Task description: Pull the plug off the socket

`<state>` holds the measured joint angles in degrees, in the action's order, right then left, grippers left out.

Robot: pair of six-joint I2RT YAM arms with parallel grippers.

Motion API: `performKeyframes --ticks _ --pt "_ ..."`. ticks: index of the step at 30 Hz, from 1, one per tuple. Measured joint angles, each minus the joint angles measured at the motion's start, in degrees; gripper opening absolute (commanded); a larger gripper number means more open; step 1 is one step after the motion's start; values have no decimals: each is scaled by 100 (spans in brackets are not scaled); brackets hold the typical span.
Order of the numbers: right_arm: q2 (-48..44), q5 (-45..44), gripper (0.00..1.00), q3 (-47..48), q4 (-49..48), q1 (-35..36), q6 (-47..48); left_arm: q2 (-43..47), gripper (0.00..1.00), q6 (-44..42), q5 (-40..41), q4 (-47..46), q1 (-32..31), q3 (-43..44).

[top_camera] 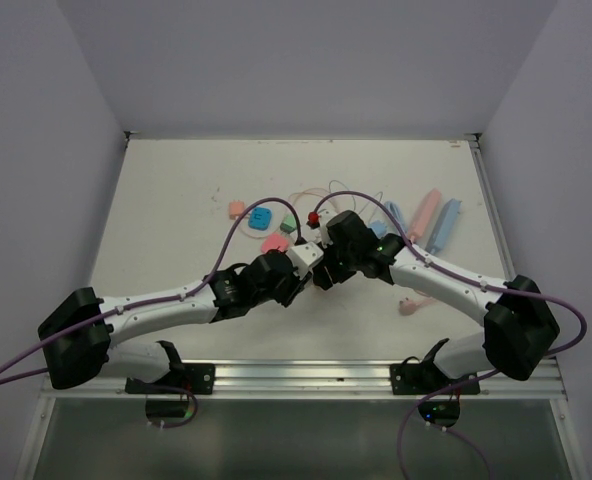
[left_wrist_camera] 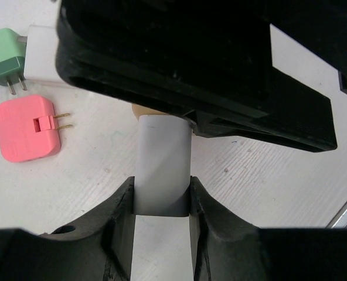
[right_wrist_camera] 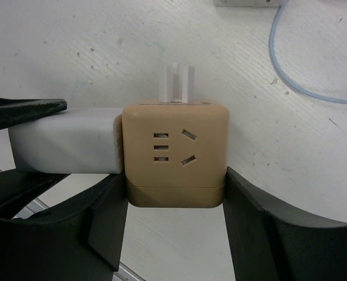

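Observation:
A tan cube socket is held between my right gripper's two black fingers. A white plug block sits pushed into the socket's left side. White prongs stick out of the socket's top. My left gripper is shut on the white plug, which runs up to the tan socket under the black right gripper. In the top view both grippers meet at the table's middle, the left on the white plug and the right beside it.
A pink plug, a green plug and a white adapter lie left of the grip. In the top view a blue plug, pink and blue strips and thin cables lie behind the arms.

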<state>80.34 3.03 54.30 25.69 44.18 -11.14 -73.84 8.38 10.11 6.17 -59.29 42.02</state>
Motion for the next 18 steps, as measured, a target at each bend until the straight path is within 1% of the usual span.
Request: performKeyframes --ticks 9,18 --pt "188 -50 0 -4 -118 -26 -70 15 0 2 -2 33 33 -59" --pt "411 343 0 7 -306 -98 -291 334 0 138 15 302 68 -173"
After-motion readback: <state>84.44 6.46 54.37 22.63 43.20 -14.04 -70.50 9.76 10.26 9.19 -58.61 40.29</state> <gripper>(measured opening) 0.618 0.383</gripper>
